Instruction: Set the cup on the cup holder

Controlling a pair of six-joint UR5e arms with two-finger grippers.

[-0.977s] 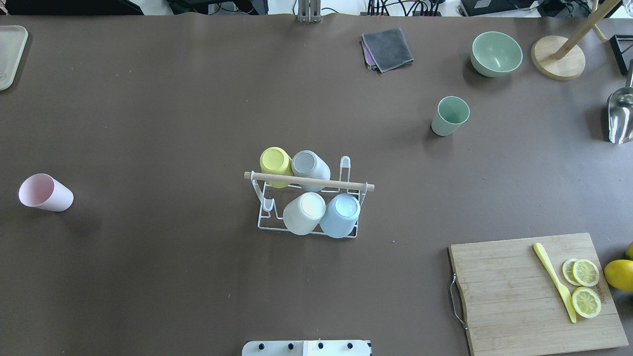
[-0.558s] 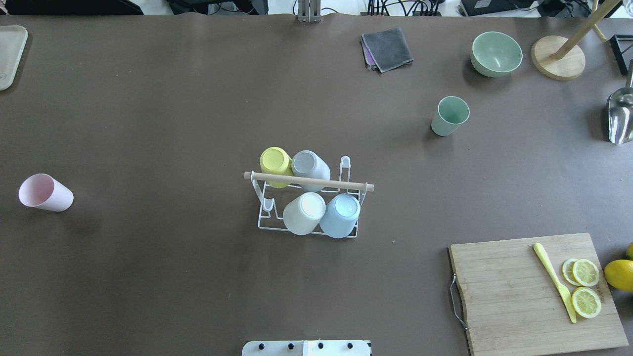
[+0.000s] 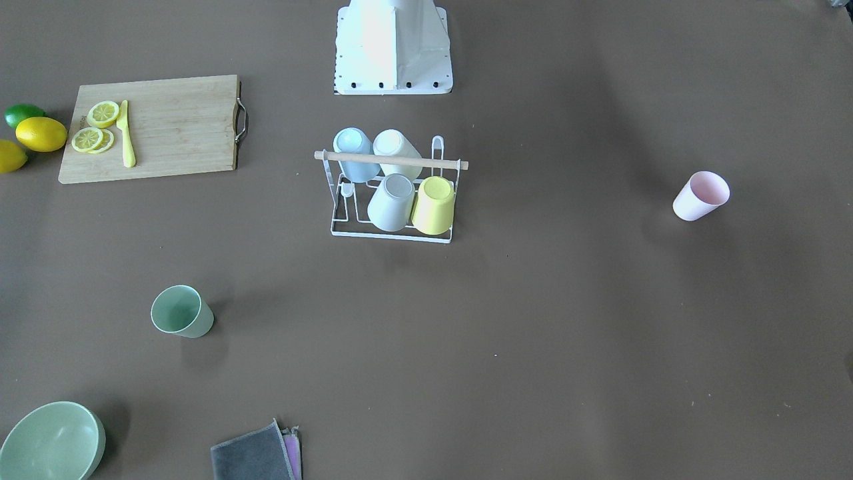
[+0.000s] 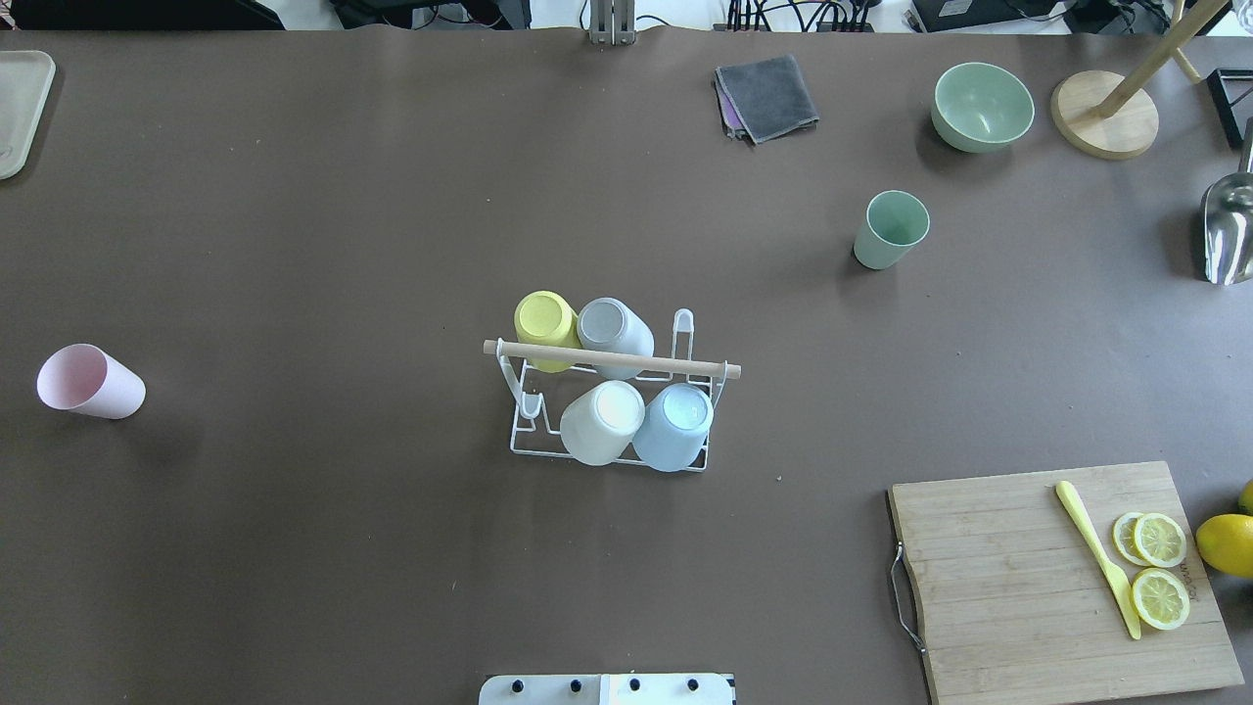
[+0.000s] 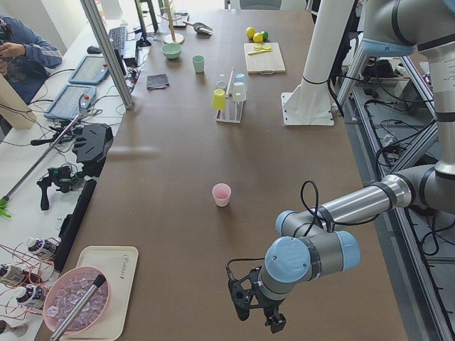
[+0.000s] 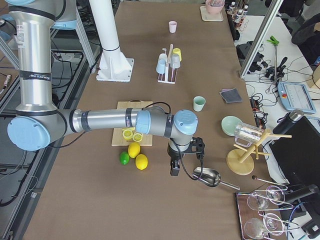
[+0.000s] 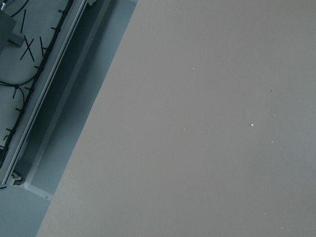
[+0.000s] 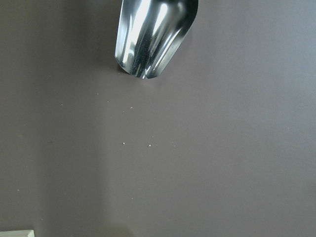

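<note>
The white wire cup holder (image 4: 612, 359) with a wooden rod handle stands mid-table and carries several upturned cups: yellow, grey, white and blue. It also shows in the front view (image 3: 393, 160). A pink cup (image 4: 90, 382) stands upright at the far left. A green cup (image 4: 891, 230) stands upright at the back right. My left gripper (image 5: 256, 318) hangs over the table's left end, well short of the pink cup (image 5: 222, 194). My right gripper (image 6: 176, 167) hangs near the metal scoop (image 6: 207, 176). Both are open.
A wooden cutting board (image 4: 1062, 578) with lemon slices and a yellow knife lies front right, with lemons (image 4: 1224, 543) beside it. A green bowl (image 4: 982, 106), a folded grey cloth (image 4: 768, 96) and a wooden stand (image 4: 1104, 113) sit at the back. The scoop (image 8: 153, 34) fills the right wrist view's top.
</note>
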